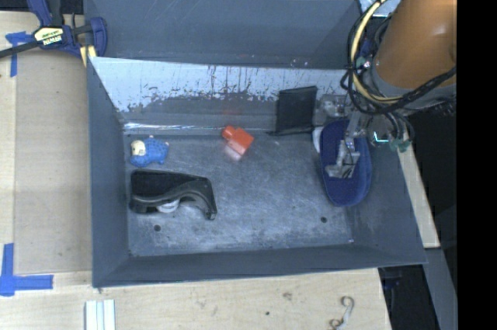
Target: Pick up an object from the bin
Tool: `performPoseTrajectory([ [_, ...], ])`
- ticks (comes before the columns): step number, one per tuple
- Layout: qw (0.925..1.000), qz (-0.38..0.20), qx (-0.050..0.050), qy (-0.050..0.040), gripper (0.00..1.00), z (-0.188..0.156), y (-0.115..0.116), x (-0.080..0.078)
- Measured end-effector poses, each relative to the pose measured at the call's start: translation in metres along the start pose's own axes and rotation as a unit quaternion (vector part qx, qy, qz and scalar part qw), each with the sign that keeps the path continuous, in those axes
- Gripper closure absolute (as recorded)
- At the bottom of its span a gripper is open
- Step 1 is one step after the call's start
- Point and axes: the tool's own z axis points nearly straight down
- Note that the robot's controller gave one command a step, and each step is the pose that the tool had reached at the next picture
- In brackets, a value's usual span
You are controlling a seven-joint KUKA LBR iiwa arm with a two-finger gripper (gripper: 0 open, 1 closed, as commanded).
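Contents of the bin (217, 18), listed from left to right. Positions are given from the gripper (340, 165).

1. Blue toy figure (147, 152) with a pale yellow head: the item farthest from the gripper, well to its left, close to the back-left corner of the floor.
2. Black curved piece (171, 192): well to the left of the gripper and nearer the front wall. It lies just in front of the toy figure, with its long axis running left to right.
3. Orange block (238, 139): left of the gripper, roughly midway between it and the toy figure, near the back wall.
4. Black flat panel (297, 109): just beside the gripper, to its left and behind it, leaning on the back wall.
5. Blue oval object (349, 192): directly under the gripper, at the right end of the floor beside the right wall. Its long axis runs from back wall to front wall, slightly tilted, and the rounded end that shows points to the front wall.

Gripper state: the view does not show whether it is spread or pressed together, nor whether it touches the blue oval object.
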Motion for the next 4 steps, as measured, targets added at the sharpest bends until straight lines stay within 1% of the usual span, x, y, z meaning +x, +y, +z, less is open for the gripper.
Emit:
performPoseTrajectory([
  [1,0.9998,-0.02,0.0,0.0006,0.0,0.129,-0.037,0.019],
  [2,0.9956,-0.094,0.002,-0.0077,0.0,0.049,-0.041,-0.003],
  [3,0.8783,-0.478,-0.007,-0.0048,0.0,0.152,-0.063,-0.001],
  [4,0.8212,-0.571,-0.008,-0.0099,0.0,0.15,-0.057,0.0],
])
